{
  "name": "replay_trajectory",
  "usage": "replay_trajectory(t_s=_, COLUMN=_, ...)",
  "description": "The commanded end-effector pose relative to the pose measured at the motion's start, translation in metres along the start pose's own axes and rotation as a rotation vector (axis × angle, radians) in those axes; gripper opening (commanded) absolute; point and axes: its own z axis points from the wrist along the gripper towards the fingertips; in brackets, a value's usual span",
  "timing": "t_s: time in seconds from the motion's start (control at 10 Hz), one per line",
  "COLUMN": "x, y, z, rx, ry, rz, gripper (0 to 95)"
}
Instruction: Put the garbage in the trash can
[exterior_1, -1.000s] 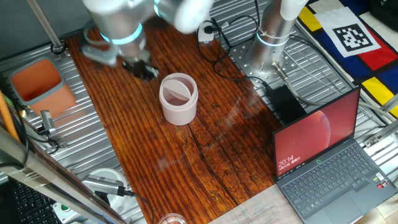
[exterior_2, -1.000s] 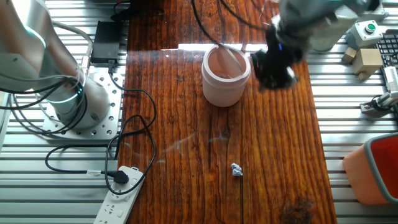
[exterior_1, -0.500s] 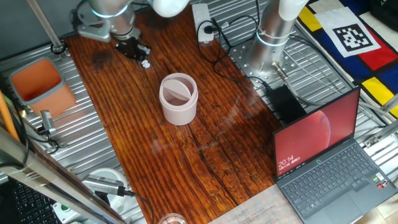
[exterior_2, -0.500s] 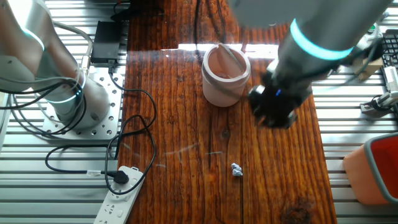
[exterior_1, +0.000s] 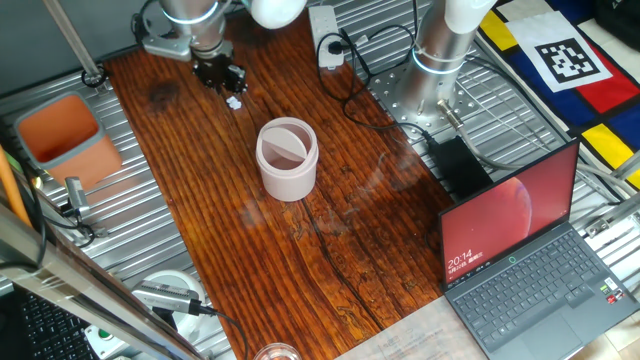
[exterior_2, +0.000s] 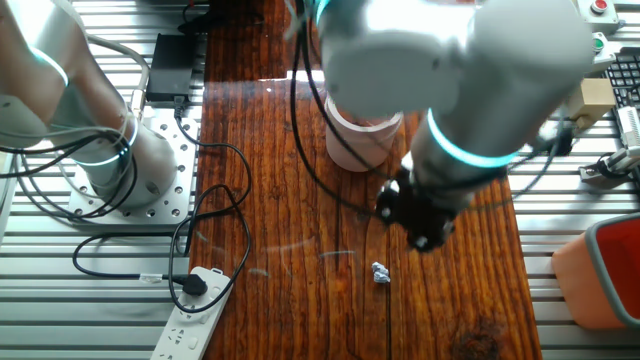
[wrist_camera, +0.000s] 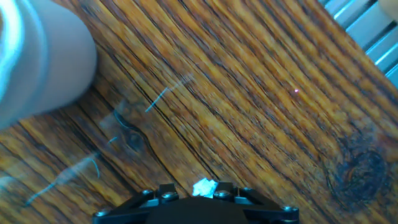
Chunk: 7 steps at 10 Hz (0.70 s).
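One small crumpled white paper wad (exterior_1: 233, 101) lies on the wooden table, well away from the trash can; it also shows in the other fixed view (exterior_2: 380, 272). The pale pink trash can (exterior_1: 287, 158) stands upright mid-table, and the arm partly hides it in the other fixed view (exterior_2: 352, 148). My gripper (exterior_1: 219, 76) hangs just above and beside the wad, apart from it, as the other fixed view (exterior_2: 415, 218) also shows. In the hand view the wad (wrist_camera: 204, 186) sits at the bottom edge between the spread finger bases of the gripper (wrist_camera: 193, 194), which holds nothing. The can (wrist_camera: 37, 56) is at the upper left.
An orange-red tub (exterior_1: 60, 130) stands off the board's left side. A laptop (exterior_1: 530, 250) sits at the right, with a power strip (exterior_2: 195, 300), cables and the arm base (exterior_2: 110, 160) beside the board. A dark knot (wrist_camera: 357, 171) marks the wood.
My gripper has moved from beside the trash can to the far end of the board, and now hangs over the paper wad. The can and the wad have not moved.
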Motion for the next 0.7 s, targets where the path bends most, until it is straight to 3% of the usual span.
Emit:
replay_trajectory(t_s=0.1, x=0.005, y=0.001, z=0.011, rx=0.011, ry=0.015, rz=-0.026, gripper=38.0)
replay_trajectory(t_s=0.2, x=0.009, y=0.001, z=0.024, rx=0.013, ry=0.018, rz=-0.046, gripper=38.0)
replay_trajectory(t_s=0.7, x=0.020, y=0.004, z=0.053, rx=0.021, ry=0.011, rz=-0.091, gripper=38.0)
